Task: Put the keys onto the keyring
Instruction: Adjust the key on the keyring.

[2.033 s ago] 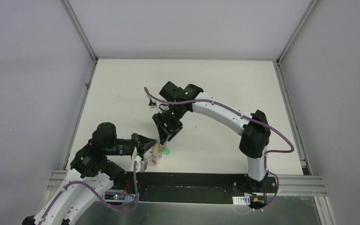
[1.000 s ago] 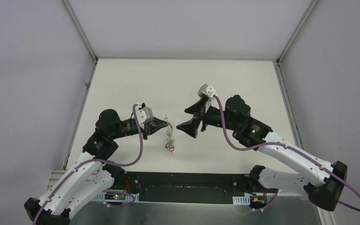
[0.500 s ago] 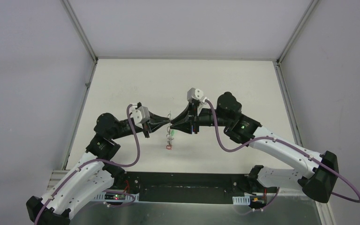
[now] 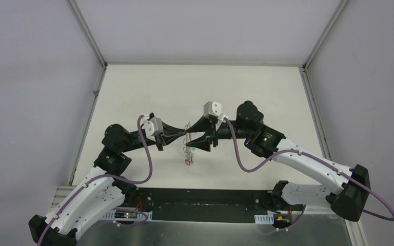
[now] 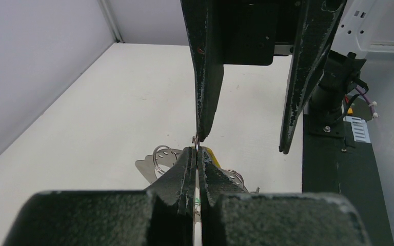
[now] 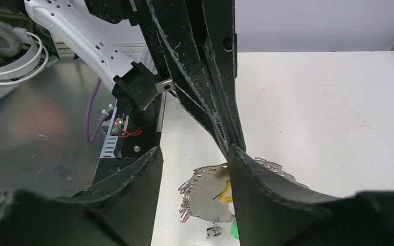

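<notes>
Silver plate with small rings along its edge: hanging just under my left tool, raised off the table (image 4: 133,92). On it I make out a yellow tag (image 6: 227,190) and a green tag (image 6: 234,233).
Keyring (image 6: 189,183): a thin grey loop drooping below the two tool tips, with its upper part pinched in the left tool. I cannot tell whether the plate is threaded on it.
Left gripper (image 4: 183,136): my fingers are pressed tight together on the keyring wire, and the tool points to the right.
Right gripper (image 4: 189,137): the jaws stand well apart with nothing between them, and the tool faces the left one tip to tip. One finger (image 5: 205,92) touches the left tool's tip where the wire comes out; the other stands off to the side.
Red piece (image 4: 187,161): a small item at the lowest point of the plate. I cannot tell what it is.
</notes>
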Controlling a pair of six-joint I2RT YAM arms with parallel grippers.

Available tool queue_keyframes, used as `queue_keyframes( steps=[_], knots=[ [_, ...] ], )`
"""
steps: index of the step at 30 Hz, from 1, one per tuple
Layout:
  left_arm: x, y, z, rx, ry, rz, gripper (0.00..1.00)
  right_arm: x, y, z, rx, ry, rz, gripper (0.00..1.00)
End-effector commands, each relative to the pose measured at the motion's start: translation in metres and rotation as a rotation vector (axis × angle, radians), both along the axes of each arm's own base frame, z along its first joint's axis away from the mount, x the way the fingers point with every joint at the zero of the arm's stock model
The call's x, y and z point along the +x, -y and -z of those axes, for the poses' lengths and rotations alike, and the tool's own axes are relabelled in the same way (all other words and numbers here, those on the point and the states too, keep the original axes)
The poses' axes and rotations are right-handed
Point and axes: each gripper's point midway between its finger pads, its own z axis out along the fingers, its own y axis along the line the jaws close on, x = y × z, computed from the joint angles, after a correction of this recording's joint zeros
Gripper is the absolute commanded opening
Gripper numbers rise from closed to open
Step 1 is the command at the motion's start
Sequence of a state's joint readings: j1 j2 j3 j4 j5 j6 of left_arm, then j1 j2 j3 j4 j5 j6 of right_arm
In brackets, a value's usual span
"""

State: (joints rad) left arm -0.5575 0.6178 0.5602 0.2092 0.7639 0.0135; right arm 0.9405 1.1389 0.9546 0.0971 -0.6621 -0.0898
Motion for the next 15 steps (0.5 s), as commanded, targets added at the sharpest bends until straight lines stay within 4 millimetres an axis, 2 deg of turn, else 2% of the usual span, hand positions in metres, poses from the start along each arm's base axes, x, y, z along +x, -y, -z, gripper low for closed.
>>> queue_keyframes(
  steps=[1, 7, 10, 15],
  knots=[
    [-0.0116, 0.0025, -0.0226, -0.046, 0.073, 0.054, 0.00, 0.0046, 0.0013, -0.0109, 0.029, 0.082, 0.019, 0.54],
    [-0.0123, 0.0027, -0.0214, -0.043, 0.071, 0.058, 0.00, 0.0096, 0.0034, -0.0114, 0.030, 0.097, 0.051, 0.53],
    [-0.0125, 0.0026, -0.0194, -0.039, 0.064, 0.058, 0.00, 0.0079, 0.0055, -0.0153, 0.043, 0.120, 0.048, 0.46],
    [-0.0128, 0.0027, -0.0175, -0.036, 0.059, 0.059, 0.00, 0.0088, 0.0093, -0.0178, 0.052, 0.137, 0.066, 0.43]
  ],
)
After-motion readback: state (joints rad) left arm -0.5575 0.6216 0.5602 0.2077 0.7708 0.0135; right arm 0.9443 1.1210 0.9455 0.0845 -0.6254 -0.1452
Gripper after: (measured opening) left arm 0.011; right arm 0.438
